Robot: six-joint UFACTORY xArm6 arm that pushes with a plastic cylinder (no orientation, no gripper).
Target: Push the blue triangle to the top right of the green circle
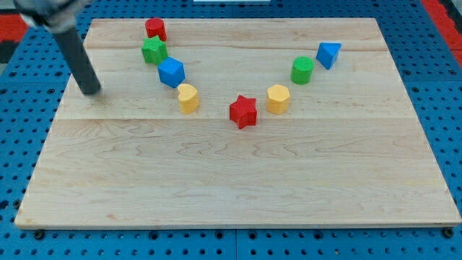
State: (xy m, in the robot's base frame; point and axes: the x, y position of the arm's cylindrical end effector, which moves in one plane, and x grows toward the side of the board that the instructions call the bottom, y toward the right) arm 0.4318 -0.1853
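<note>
The largest thing is the pale wooden board (238,180), which fills most of the frame and lies on a blue perforated table (14,144). Next in size is the dark straight rod of the arm, which comes down from the upper left corner; my tip (92,92) rests on the board near its left edge. There are no jaws on this rod, so nothing opens or closes, and it holds nothing; it touches no block.

The blocks form a shallow V across the upper half of the board. In the upper left part stand a red block (155,29), a green star-like block (154,50), a blue cube (172,72) and a yellow block (188,97). At the bottom of the V is a red star (243,111), then a yellow hexagon block (278,99).

The blue triangle (328,54) is in the upper right part of the frame, just beside the green circle (302,70), above it and to its right. By my judgement it already lies at the wanted place, or very near it. My tip is well apart from it, on the far left.

The blue triangle seems a small, light and stiff block that will slide easily on smooth wood. It cannot be taken hold of, only pushed. A push against the middle of a flat side should move it straight; a push near a corner would probably turn it.
</note>
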